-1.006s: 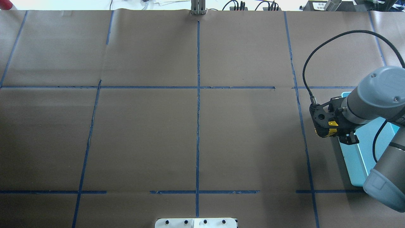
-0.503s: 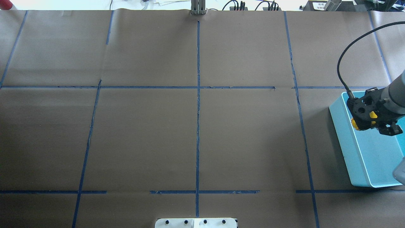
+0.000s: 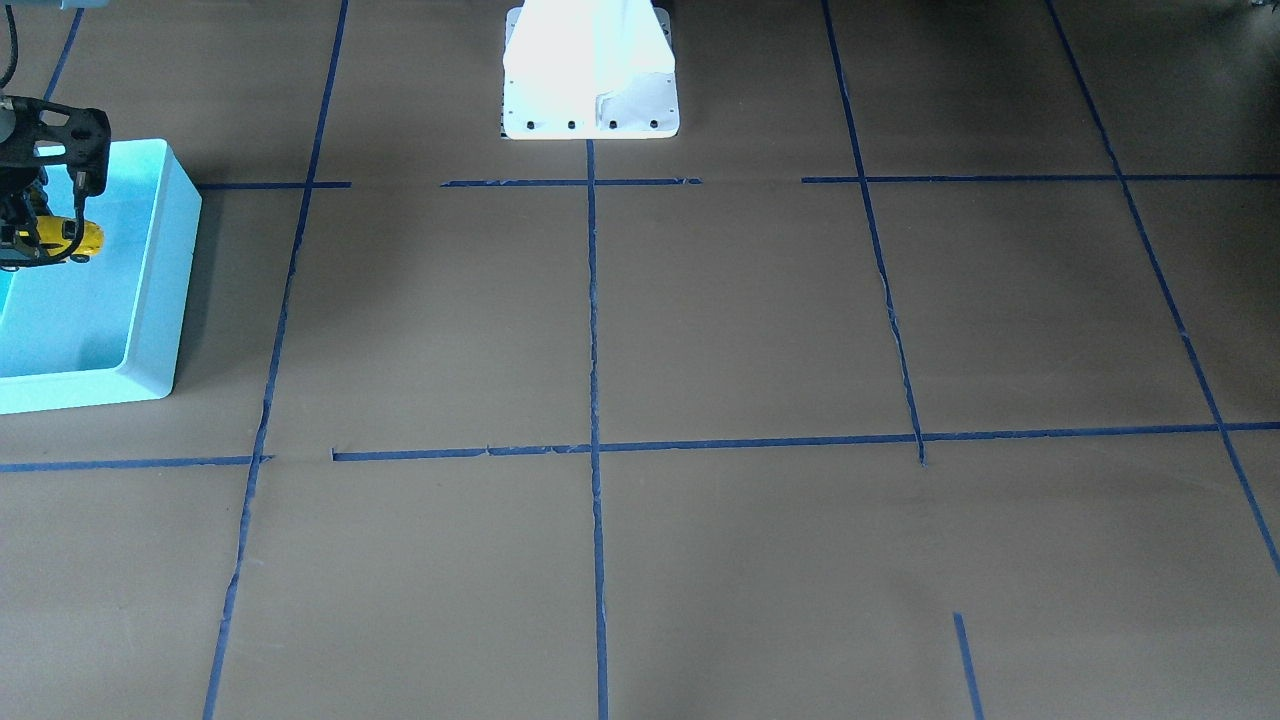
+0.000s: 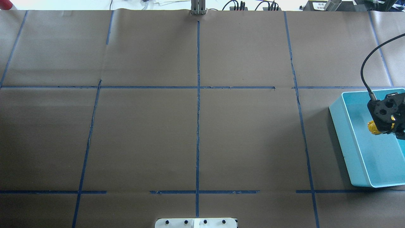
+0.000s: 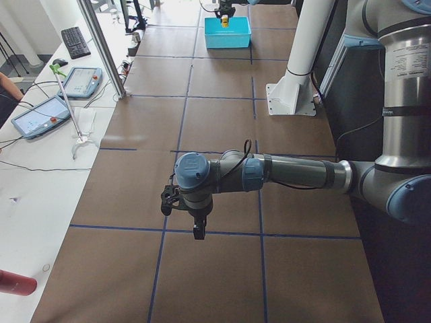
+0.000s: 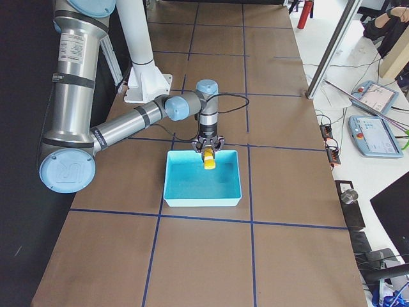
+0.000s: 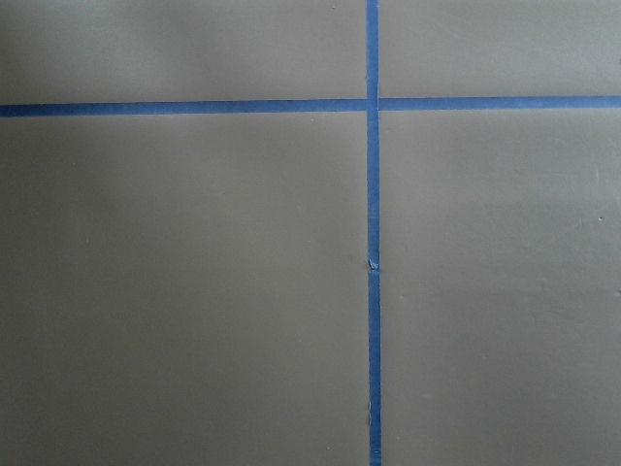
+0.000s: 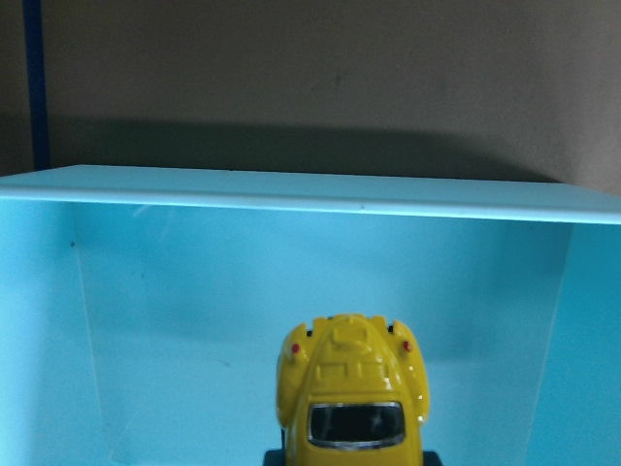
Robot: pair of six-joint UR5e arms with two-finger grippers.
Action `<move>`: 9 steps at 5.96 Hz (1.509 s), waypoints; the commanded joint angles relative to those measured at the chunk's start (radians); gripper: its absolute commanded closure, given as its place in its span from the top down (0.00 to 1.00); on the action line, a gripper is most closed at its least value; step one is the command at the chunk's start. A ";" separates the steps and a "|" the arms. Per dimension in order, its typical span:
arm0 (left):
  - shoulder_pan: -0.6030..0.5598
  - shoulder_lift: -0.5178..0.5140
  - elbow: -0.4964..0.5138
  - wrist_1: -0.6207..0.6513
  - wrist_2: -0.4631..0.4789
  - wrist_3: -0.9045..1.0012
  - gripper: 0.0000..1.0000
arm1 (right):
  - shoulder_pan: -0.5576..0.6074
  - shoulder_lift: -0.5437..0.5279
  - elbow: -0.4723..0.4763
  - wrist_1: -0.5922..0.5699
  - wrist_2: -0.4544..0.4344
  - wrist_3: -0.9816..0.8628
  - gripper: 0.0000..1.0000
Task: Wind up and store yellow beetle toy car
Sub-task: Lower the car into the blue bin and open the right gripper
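One yellow beetle toy car (image 8: 351, 398) hangs clenched in the right end effector (image 6: 208, 154).

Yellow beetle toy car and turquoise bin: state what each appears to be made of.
The yellow beetle toy car: glossy hard shell with bright highlights on its roof and rear; painted metal or hard plastic, cannot tell which. The turquoise rectangular bin: likely moulded plastic, smooth with a soft sheen, even colour, rounded corners.

The yellow beetle toy car (image 8: 354, 388) is seen bright yellow with a dark window and red tail dots. The bin (image 4: 373, 158) is turquoise. The bench (image 4: 142, 136) is brown, gridded by blue tape (image 4: 198, 126).
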 commanded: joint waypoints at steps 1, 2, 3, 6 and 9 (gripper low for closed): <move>0.000 0.000 0.000 0.001 0.000 0.000 1.00 | 0.002 0.003 -0.037 0.007 0.045 0.052 0.02; 0.000 0.000 0.000 -0.001 0.000 0.000 1.00 | 0.001 0.009 -0.052 0.007 0.046 0.051 0.03; 0.002 0.000 0.000 -0.001 0.000 0.000 1.00 | 0.001 0.010 -0.057 0.007 0.051 0.052 0.31; 0.000 0.000 0.000 -0.001 0.000 0.000 1.00 | 0.001 0.010 -0.057 0.007 0.077 0.051 1.00; 0.000 0.000 0.002 -0.001 0.002 0.000 1.00 | 0.185 0.096 -0.127 -0.008 0.162 0.051 1.00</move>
